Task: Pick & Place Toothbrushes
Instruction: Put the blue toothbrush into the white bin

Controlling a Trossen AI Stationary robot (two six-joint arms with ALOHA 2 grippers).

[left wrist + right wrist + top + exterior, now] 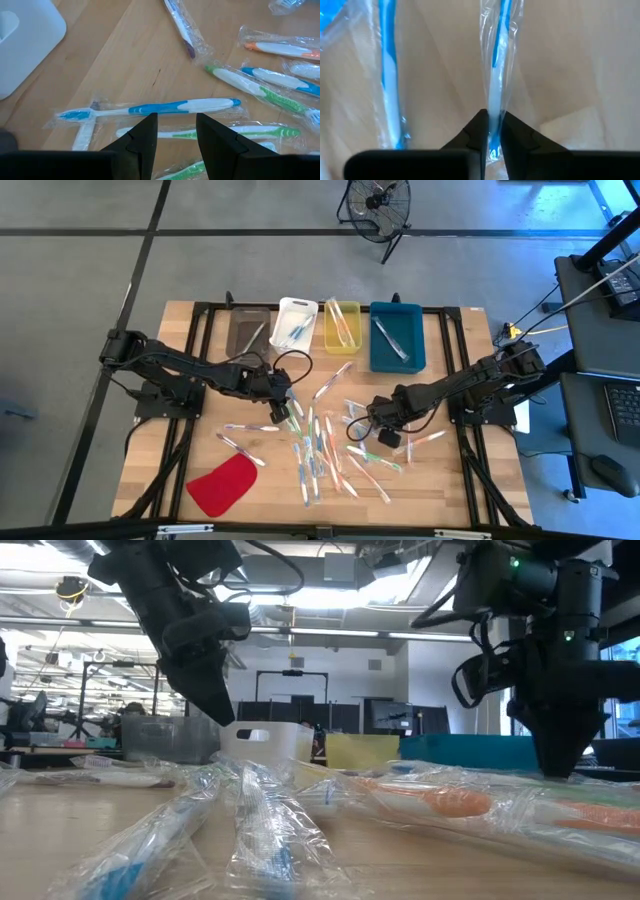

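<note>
Several wrapped toothbrushes [325, 445] lie scattered flat on the wooden table's middle. My right gripper [375, 421] stands at the pile's right side, pointing down. It is shut on a blue-and-white toothbrush [496, 65] in a clear wrapper. My left gripper [290, 405] hovers at the pile's left side, slanting down and open, with nothing between its fingers [145, 137]. Another blue-and-white toothbrush [150, 108] lies just past its fingertips. In the low view the left gripper [208, 700] hangs above the table and the right gripper [556, 768] reaches down to the toothbrushes. My right gripper pinches the wrapped toothbrush's white-and-blue handle [493, 116] between its two fingers, wrapper and all. The fingers come from above, pointing down, one on each long side of the handle. The rest of the toothbrush lies stretched out flat on the table.
Four bins stand in a row at the far edge: grey [246, 330], white [296, 320], yellow [342, 326] and blue [397, 335], each with toothbrushes inside. A flat red piece [222, 483] lies near the front left. Bare wood shows left of the pile.
</note>
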